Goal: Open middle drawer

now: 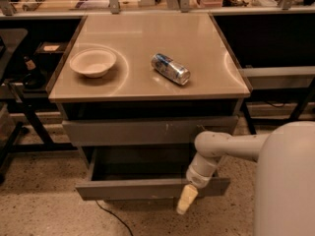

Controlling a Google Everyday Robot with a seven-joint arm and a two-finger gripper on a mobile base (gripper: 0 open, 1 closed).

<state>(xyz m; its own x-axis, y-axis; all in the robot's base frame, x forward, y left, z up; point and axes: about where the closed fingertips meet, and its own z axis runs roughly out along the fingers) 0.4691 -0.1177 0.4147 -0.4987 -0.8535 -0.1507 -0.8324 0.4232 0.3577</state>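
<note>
Nearest us, the cream-tipped gripper (187,198) hangs over the right end of the wide grey middle drawer (142,188), whose flat front runs left to right. We cannot tell whether it is clamped. The drawer stands partly out, so opening further means pulling nearward.

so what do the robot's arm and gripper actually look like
The arm is smooth, off-white and tubular, with a rounded elbow joint and a ringed wrist. It extends from a bulky pale shell at the right. The gripper, which is in front of the middle drawer panel and right of centre, is cream-yellow. No cables or markings show.
</note>
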